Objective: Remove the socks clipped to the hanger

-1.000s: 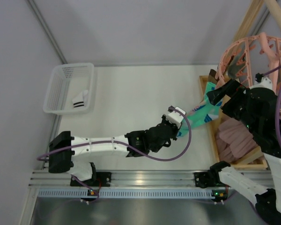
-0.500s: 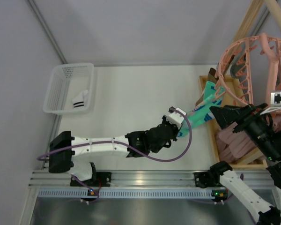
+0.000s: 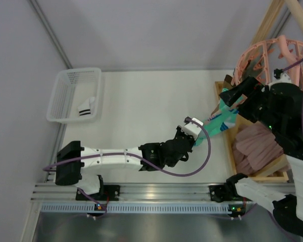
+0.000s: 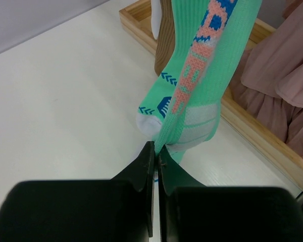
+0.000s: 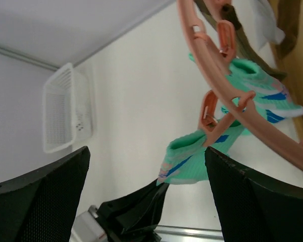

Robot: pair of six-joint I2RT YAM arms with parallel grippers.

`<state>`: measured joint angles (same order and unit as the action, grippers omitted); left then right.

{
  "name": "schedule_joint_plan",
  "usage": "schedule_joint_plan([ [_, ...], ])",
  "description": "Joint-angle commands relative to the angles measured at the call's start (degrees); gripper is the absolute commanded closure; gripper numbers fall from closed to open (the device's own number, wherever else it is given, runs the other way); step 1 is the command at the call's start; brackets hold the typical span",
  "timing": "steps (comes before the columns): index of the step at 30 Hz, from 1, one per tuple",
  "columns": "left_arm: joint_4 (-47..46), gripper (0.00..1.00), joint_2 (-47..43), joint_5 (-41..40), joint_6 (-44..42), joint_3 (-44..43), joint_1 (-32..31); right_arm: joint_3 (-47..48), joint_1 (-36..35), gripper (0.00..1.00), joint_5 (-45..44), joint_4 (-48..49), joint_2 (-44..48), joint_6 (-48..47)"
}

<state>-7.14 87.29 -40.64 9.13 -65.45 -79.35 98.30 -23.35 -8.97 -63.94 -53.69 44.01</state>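
White table (image 3: 141, 111), grey walls behind. At far left, a white basket (image 3: 54, 103) holds a white sock with dark stripes (image 3: 87, 108). At right, the salmon-pink hanger (image 5: 212, 83) hangs over a wooden frame (image 3: 227, 146). A mint-green sock (image 4: 202, 101) hangs from a hanger clip (image 5: 210, 113). The left hand (image 4: 155, 151) has its fingers pressed together, pinching this sock's lower end. The sock stretches between clip and hand. The right hand (image 5: 147, 151) is spread wide beside the hanger ring, holding nothing. A brown sock (image 4: 164, 45) hangs behind.
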Motion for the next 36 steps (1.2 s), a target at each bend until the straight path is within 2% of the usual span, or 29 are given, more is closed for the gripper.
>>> schedule_joint_plan([
  [1, 0.8, 1.0, 1.5, -4.4, -1.0, -2.8, -0.6, 2.1, 0.3, 0.09, -8.9, -10.3, -2.7, 4.2],
  [5, 1.3, 1.0, 3.1, -6.4, -0.9, -3.8, -1.0, 5.4, 0.3, 0.09, -12.8, -15.6, -6.2, 6.4],
  [9, 1.3, 1.0, 4.2, -8.4, -0.3, -4.2, -1.2, 6.6, 0.0, 0.15, -18.3, -17.5, -7.0, 8.5],
  [14, 1.3, 1.0, 5.3, -11.4, -0.2, -4.4, -1.7, 7.0, -0.2, 0.18, -21.9, -19.4, -9.3, 9.7],
  [19, 1.3, 1.0, 6.6, -11.5, -0.3, -5.7, -1.8, 7.1, -0.9, 0.2, -25.7, -19.9, -12.0, 12.2],
  [24, 1.3, 1.0, 7.0, -11.6, -0.2, -6.1, -2.1, 8.5, -3.9, 0.26, -31.2, -21.9, -14.3, 15.4],
  [36, 1.3, 1.0, 7.7, -15.0, -0.2, -6.1, -3.4, 0.6, -4.9, 0.39, -41.4, -21.8, -12.8, 20.2],
])
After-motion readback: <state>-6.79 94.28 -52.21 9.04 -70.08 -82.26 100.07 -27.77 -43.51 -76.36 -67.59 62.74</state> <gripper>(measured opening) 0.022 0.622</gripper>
